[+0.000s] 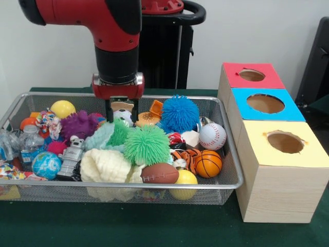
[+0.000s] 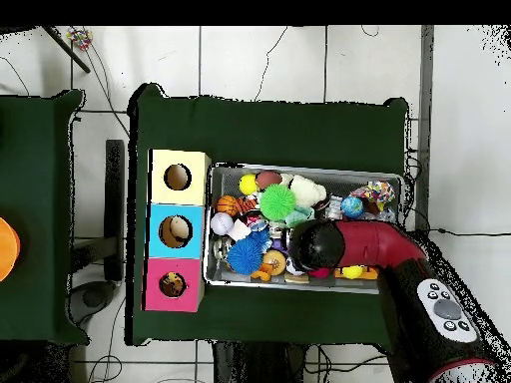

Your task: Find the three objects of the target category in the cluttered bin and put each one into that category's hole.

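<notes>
A wire mesh bin point(image 1: 128, 184) holds a heap of toys. My gripper point(image 1: 122, 111) hangs at the back middle of the bin with its fingers point(image 1: 109, 110) lowered either side of a small black-and-white soccer ball point(image 1: 123, 116). The jaws look open, and I cannot tell whether they touch the ball. A baseball point(image 1: 212, 136), a basketball point(image 1: 208, 163) and a brown football point(image 1: 160, 173) lie at the bin's right and front. Three boxes stand to the right, with a red hole point(image 1: 252, 75), a blue hole point(image 1: 266, 103) and a yellow hole point(image 1: 285, 141). In the overhead view the arm point(image 2: 317, 244) hides the gripper.
Around the gripper lie a blue spiky ball point(image 1: 179, 113), a green spiky ball point(image 1: 147, 145), a purple spiky toy point(image 1: 78, 125), a burger toy point(image 1: 148, 119), cream cloth point(image 1: 105, 165), a toy robot point(image 1: 72, 157), a globe ball point(image 1: 46, 164) and yellow balls point(image 1: 62, 108). Green cloth covers the table point(image 1: 154, 226).
</notes>
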### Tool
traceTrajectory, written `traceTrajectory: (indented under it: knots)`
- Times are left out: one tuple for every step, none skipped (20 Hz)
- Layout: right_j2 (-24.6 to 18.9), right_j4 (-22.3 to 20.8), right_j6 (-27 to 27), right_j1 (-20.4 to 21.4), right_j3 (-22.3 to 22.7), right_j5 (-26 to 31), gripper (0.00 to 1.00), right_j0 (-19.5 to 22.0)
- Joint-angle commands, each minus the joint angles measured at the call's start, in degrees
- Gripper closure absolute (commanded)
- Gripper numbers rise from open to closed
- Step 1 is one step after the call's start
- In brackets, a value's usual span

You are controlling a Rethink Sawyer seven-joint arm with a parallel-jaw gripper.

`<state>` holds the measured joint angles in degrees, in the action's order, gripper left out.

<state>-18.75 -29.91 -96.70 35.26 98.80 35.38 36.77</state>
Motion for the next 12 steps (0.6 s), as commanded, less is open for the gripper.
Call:
traceTrajectory:
  knots:
    - [-5.54, -0.71, -0.23, 1.93, 7.35, -6.92, 0.00, -1.39]
    - [-4.29, -1.89, -1.53, 1.91, 7.14, -7.92, 0.00, -2.55]
    - [-3.02, -3.03, -2.65, 2.12, 6.86, -8.95, 0.00, -3.80]
    - [-1.94, -3.51, -3.47, 2.55, 6.86, -9.18, 0.00, -4.81]
    - [-1.45, -4.05, -3.96, 2.77, 7.11, -10.58, 0.00, -5.19]
    - [-0.76, -4.04, -4.51, 3.09, 7.51, -10.80, 0.00, -5.57]
    - [-0.73, -3.73, -4.46, 3.52, 8.23, -11.18, 0.00, -5.42]
    - [-1.40, -2.52, -3.71, 4.30, 9.50, -10.15, 0.00, -4.67]
    - [-2.22, -1.04, -3.22, 5.39, 11.01, -9.32, 0.00, -3.73]
    - [-3.13, 0.59, -2.96, 6.94, 12.31, -8.75, 0.00, -2.88]
    - [-3.65, 1.91, -2.79, 8.66, 13.43, -7.92, 0.00, -2.51]
    - [-3.72, 2.45, -3.24, 9.28, 14.22, -8.22, 0.00, -2.39]
